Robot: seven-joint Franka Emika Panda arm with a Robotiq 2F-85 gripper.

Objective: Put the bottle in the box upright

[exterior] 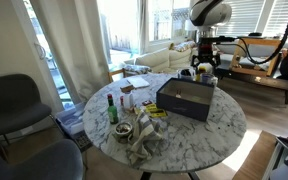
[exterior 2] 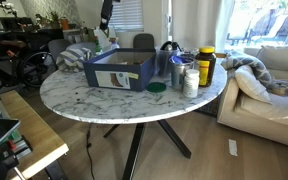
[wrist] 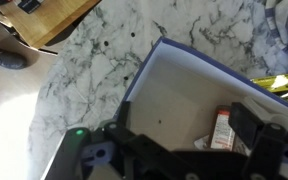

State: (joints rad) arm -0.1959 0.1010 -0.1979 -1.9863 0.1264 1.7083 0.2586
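A dark blue open box stands on the round marble table, and it shows in both exterior views. My gripper hangs over the box's far end, also seen in an exterior view. In the wrist view my gripper is open, its fingers wide apart over the box interior. A small bottle with a red and white label is inside the box beside my right finger, not gripped. I cannot tell whether it stands upright or leans.
A green bottle, cups and crumpled wrappers crowd one side of the table. Several jars and bottles stand beside the box. Chairs and a sofa ring the table.
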